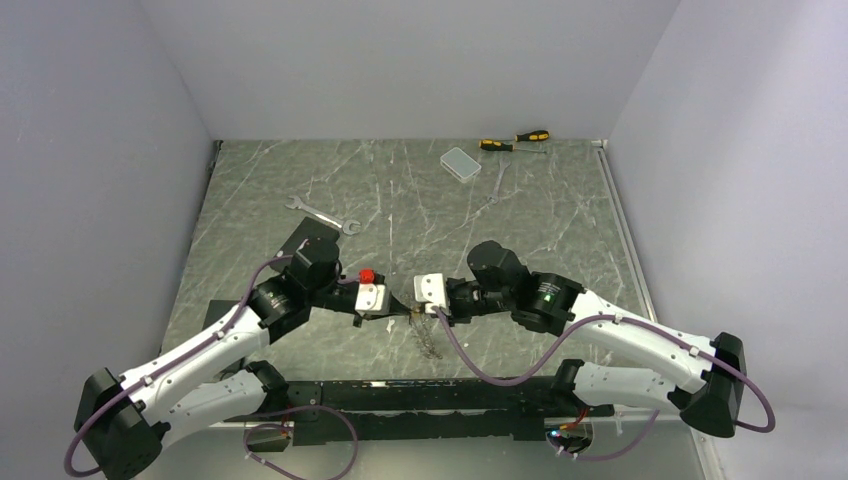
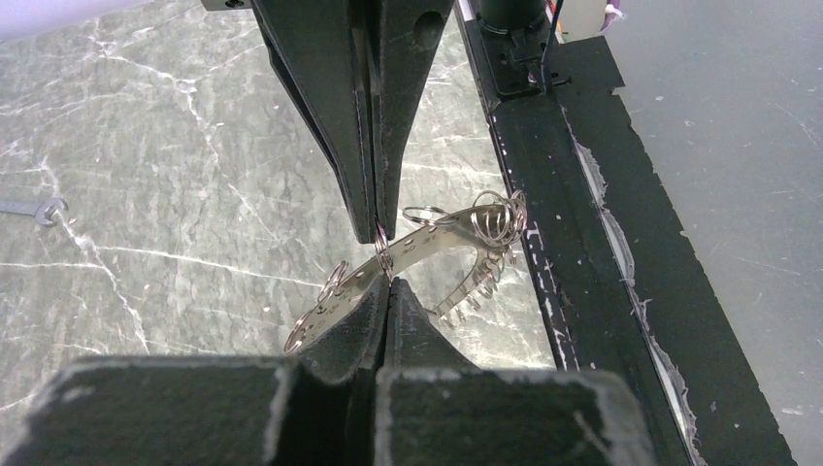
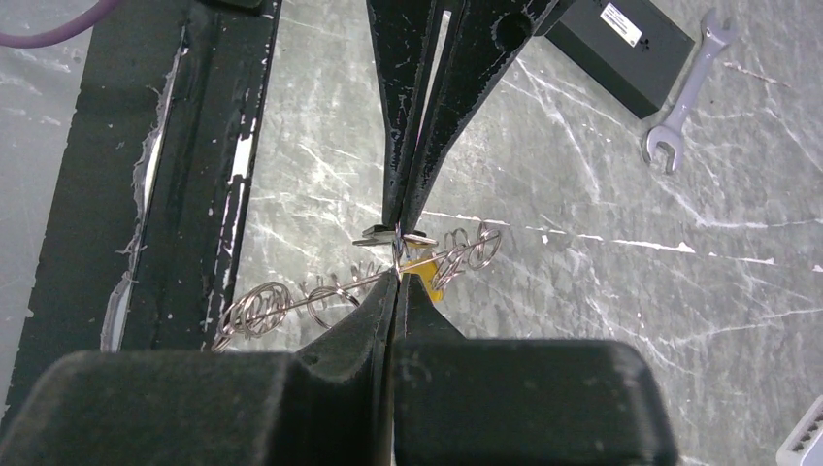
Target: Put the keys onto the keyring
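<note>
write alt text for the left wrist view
The left gripper is shut on the keyring, a curved silvery band strung with small wire rings, over a grey marbled table. A black rail runs down the right side, and a spanner lies at the far left edge.

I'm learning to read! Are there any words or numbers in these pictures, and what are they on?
None can be read.
White sticker on the black block: there is print, but it is too small and blurred to read.
Spanner, screwdrivers, pale box: no lettering shows.
</note>
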Action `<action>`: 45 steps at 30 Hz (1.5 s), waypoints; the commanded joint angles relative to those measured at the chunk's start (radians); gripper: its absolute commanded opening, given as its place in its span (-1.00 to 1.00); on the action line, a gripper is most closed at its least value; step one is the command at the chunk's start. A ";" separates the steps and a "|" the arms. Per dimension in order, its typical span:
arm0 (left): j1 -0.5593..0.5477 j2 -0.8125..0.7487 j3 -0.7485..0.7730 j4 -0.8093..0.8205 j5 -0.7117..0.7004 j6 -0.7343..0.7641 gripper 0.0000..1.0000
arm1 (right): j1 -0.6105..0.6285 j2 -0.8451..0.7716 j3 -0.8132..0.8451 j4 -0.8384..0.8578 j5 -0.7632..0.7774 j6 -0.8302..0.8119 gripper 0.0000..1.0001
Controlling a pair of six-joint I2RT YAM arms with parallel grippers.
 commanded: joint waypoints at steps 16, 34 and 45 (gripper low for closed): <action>-0.005 0.004 0.047 -0.053 -0.012 0.026 -0.47 | -0.004 -0.027 0.013 0.074 -0.005 -0.002 -1.00; -0.002 0.029 0.060 -0.039 -0.032 -0.005 -0.14 | -0.006 -0.059 -0.028 0.101 0.018 -0.010 -1.00; 0.002 -0.015 0.041 0.016 -0.069 -0.074 -0.01 | -0.006 -0.080 -0.027 0.102 0.021 0.005 -1.00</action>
